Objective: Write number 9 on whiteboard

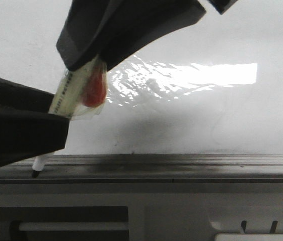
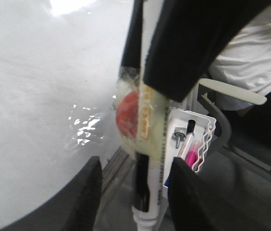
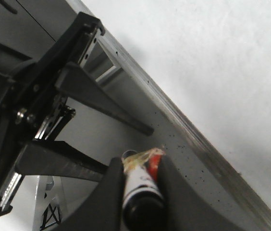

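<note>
The white marker pen (image 1: 74,90), wrapped in clear tape over a red patch, points down with its black tip (image 1: 35,173) at the grey rail. My right gripper (image 1: 89,63) comes in from above and is shut on the marker's upper end (image 3: 140,185); it also shows in its own wrist view (image 3: 140,178). My left gripper (image 2: 135,192) is open, with one finger on each side of the marker barrel (image 2: 147,159), and a gap shows on both sides. The whiteboard (image 1: 206,115) is glossy with glare. No number 9 shows on it.
The grey metal rail (image 1: 181,165) runs along the board's lower edge, with a grey ledge and panel (image 1: 156,211) below. A white plastic tray (image 2: 207,139) holding spare markers lies near the rail. A person in a white shirt (image 2: 255,57) sits beyond it.
</note>
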Available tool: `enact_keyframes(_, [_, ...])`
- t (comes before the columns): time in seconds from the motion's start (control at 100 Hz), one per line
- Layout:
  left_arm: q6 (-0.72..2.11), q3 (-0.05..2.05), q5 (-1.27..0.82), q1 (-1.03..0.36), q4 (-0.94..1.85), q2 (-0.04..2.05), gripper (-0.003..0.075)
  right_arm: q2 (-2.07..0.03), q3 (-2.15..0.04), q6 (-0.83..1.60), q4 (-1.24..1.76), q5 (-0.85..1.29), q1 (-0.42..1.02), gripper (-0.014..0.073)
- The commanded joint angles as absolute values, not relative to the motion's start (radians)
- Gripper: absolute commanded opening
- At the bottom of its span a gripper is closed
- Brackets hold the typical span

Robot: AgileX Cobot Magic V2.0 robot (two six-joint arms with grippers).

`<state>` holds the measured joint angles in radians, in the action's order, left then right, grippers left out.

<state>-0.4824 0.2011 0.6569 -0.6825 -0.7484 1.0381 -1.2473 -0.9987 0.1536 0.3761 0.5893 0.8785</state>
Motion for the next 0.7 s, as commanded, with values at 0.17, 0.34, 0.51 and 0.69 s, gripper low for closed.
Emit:
enact_keyframes(0.17, [-0.486,0.23,0.639,-0.63,-0.557,0.91,0.0349,-1.084,-1.035,0.129,0.236,0.505,0.863,-0.0064])
enact_keyframes(0.34, [-0.486,0.263,0.566,-0.526,-0.519,0.793,0.0349,-1.012,-1.035,0.024,0.192,0.497,0.77,-0.006])
enact_keyframes(0.51, [-0.486,0.342,0.456,-0.461,-0.516,0.76,0.0347,-1.02,-1.035,0.011,0.192,0.487,0.688,-0.0058])
enact_keyframes(0.69, [-0.486,0.38,0.458,-0.451,-0.514,0.763,0.0347,-1.063,-1.035,0.0,0.192,0.433,0.629,-0.0058])
